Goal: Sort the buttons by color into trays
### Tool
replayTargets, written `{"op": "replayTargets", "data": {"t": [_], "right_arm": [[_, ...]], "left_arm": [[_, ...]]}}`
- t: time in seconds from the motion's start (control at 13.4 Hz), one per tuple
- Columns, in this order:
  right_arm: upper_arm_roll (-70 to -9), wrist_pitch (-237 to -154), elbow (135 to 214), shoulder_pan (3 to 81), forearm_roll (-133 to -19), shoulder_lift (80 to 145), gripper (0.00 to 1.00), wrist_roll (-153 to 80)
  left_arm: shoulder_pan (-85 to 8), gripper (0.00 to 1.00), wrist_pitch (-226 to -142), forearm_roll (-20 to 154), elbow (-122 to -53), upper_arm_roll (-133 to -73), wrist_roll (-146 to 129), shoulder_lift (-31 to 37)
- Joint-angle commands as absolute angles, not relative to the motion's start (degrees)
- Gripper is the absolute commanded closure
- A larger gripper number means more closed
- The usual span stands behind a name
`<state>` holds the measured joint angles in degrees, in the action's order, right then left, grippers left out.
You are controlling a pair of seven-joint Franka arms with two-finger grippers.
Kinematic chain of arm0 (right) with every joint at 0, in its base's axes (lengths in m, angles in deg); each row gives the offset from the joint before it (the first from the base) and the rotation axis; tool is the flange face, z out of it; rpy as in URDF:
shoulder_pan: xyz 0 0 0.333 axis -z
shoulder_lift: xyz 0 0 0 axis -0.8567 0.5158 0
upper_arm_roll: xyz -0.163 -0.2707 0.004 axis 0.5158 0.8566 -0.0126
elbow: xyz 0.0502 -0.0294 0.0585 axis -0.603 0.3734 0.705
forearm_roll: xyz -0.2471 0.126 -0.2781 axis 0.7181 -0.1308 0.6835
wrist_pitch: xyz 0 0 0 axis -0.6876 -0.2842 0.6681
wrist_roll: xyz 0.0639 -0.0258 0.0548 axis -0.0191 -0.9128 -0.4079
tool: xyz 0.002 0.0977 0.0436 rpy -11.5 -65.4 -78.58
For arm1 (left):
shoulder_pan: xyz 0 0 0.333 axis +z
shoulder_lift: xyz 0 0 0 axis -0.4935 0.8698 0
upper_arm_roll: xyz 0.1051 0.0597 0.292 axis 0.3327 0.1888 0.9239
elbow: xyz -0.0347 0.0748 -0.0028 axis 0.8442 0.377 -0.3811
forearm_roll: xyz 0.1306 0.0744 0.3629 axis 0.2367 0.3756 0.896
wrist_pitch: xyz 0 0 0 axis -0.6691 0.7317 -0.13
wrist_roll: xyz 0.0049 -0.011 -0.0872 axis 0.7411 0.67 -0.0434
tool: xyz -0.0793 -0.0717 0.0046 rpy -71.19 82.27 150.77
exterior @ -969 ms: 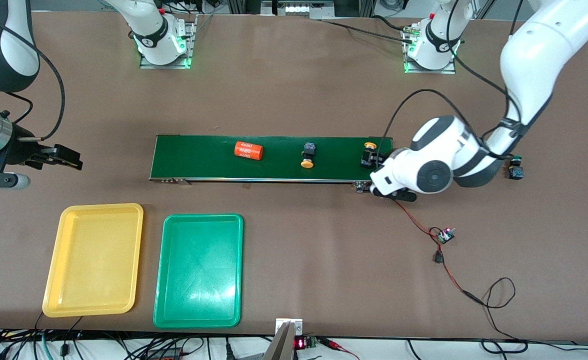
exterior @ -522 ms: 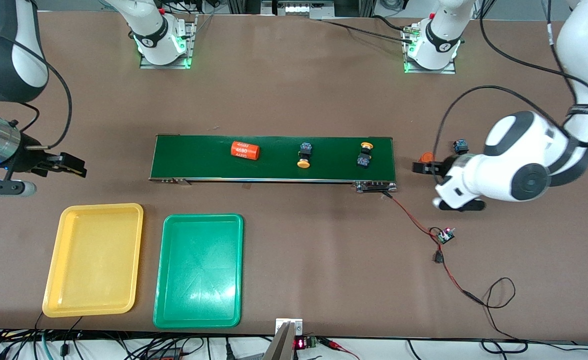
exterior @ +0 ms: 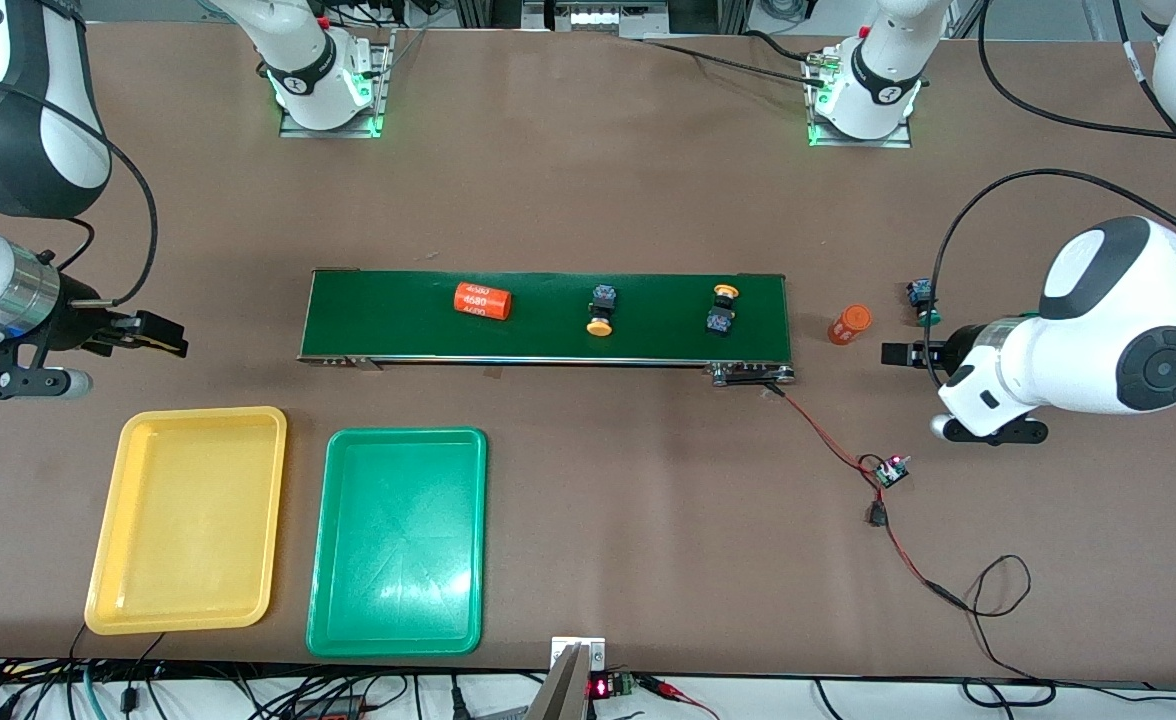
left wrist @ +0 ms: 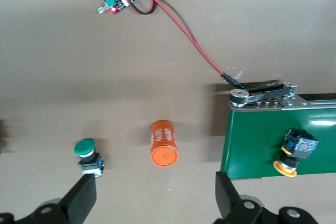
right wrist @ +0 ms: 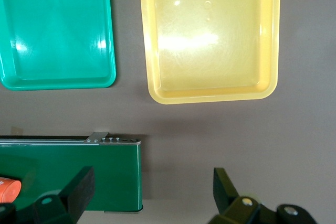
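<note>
The right gripper hangs over the brown bench, looking straight down. Its two dark fingers stand wide apart with nothing between them. One finger is over the end of a dark green belt, the other over bare bench beside that end. A silver bracket with small bolts edges the belt on the side toward the trays. A sliver of an orange cylinder lies on the belt at the picture's edge. Two shallow trays lie side by side, apart from the belt: a yellow tray and a green tray, both holding nothing. A strip of bench separates them.
</note>
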<state>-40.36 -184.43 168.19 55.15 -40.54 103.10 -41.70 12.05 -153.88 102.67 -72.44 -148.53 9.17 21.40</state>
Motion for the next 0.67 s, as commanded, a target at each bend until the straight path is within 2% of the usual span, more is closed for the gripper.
{"op": "replayTargets", "data": {"t": [0.0,0.15,0.37,0.6], "right_arm": [[-40.70,-184.18,168.70,56.04,-42.73,103.60,0.00,-41.73],[-40.52,-184.18,168.70,57.27,-45.55,104.22,0.00,-41.73],[-40.70,-183.83,168.79,56.49,-45.64,104.57,0.00,-41.99],[-40.79,-183.48,168.79,53.68,-45.38,105.45,0.00,-40.95]], "left_arm": [[12.97,0.00,-152.93,103.30,-72.03,-147.76,6.30,21.01],[12.10,0.00,-152.85,103.13,-72.56,-145.22,5.34,20.40],[5.34,0.00,-154.42,97.71,-73.18,-135.04,1.47,16.54],[4.44,0.00,-159.16,87.50,-80.53,-127.99,-3.35,14.51]]}}
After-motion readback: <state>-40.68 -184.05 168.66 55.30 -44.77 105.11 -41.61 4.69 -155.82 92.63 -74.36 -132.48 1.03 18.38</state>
